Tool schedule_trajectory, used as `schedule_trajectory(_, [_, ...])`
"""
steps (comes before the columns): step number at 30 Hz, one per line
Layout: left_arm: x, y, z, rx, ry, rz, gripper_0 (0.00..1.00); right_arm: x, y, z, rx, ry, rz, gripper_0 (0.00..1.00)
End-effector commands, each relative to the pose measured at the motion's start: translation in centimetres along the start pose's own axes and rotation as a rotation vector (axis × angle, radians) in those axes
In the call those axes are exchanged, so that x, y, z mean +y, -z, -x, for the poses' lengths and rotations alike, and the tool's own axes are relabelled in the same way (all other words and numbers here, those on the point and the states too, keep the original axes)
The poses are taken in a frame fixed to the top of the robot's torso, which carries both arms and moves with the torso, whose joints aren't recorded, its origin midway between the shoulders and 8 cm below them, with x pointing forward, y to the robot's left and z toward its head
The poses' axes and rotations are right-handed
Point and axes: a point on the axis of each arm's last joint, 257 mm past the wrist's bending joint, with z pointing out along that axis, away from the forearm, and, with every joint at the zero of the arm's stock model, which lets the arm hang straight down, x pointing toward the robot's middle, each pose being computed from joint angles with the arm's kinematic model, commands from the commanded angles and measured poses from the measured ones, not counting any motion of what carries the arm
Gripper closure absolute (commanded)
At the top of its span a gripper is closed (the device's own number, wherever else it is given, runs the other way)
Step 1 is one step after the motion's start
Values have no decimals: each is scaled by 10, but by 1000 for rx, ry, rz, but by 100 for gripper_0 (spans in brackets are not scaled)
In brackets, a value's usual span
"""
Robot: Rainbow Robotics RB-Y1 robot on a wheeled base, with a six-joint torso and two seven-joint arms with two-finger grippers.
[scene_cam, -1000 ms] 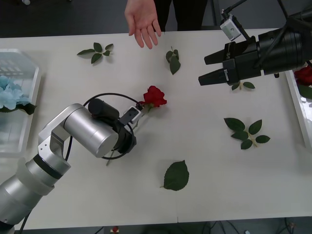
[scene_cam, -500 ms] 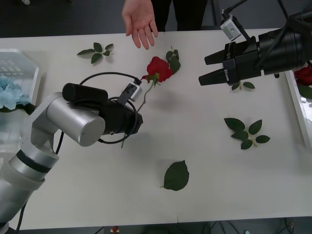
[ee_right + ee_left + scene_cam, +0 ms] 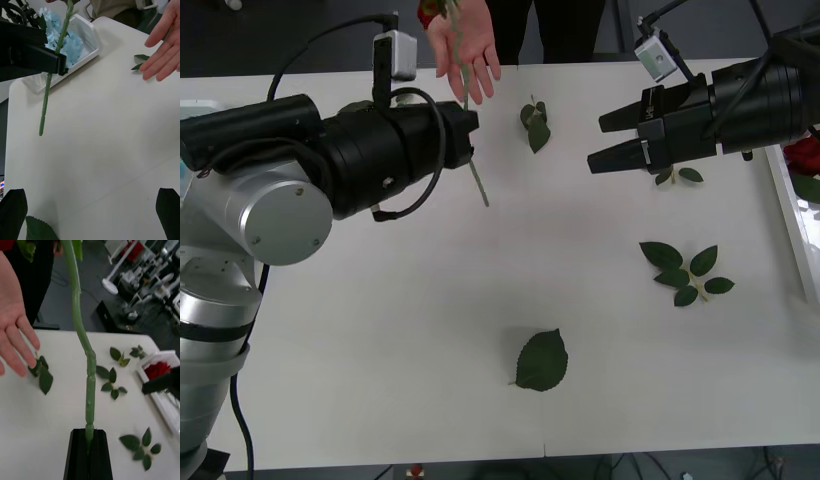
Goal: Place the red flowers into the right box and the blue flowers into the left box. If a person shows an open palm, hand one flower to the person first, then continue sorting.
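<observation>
I've got L arm raised, stretched toward the far desk [image 3: 480,290] edge; left pincer [image 3: 89,450] pinching red flower's stem [image 3: 476,178], bloom up by the open palm [image 3: 465,45]. R arm hovers level, right pincer [image 3: 605,142] spread, holding nothing.

The left gripper [image 3: 470,135], its black fingers [image 3: 88,455] clamped on the thin green stem of the artificial red rose [image 3: 468,120], has risen from the white bench [image 3: 480,300] and swung forward. The bloom, beyond the fingers, now reaches the person's open palm [image 3: 463,45], which has barely shifted.
</observation>
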Motion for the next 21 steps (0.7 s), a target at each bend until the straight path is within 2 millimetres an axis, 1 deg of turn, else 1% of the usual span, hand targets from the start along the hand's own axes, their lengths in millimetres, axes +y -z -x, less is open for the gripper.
schedule_trajectory(1, [-44,-8,31,-148,43,-70,100,-3,14,3,5,6,-13,0])
schedule_trajectory(2, [-52,-10,36,-177,49,-81,100,-2,14,5,-3,4,-11,0])
schedule_trajectory(4, [-61,-12,41,-210,45,-87,100,-1,13,8,-9,2,-8,0])
schedule_trajectory(7, [-75,-17,45,-245,-3,-88,100,0,12,7,-12,-5,-2,0])
schedule_trajectory(10, [-90,-22,49,-268,-37,-95,100,4,4,12,-31,-11,11,0])
schedule_trajectory(11, [-93,-22,49,-272,-28,-99,100,4,2,13,-36,-13,12,0])
schedule_trajectory(13, [-107,-24,51,-294,15,-128,100,4,-3,17,-54,-24,11,0])
schedule_trajectory(15, [-117,-24,54,-318,44,-147,100,5,-4,20,-57,-21,12,0])
schedule_trajectory(21, [-135,-24,56,-351,116,-184,100,16,-14,20,-57,-21,54,0])
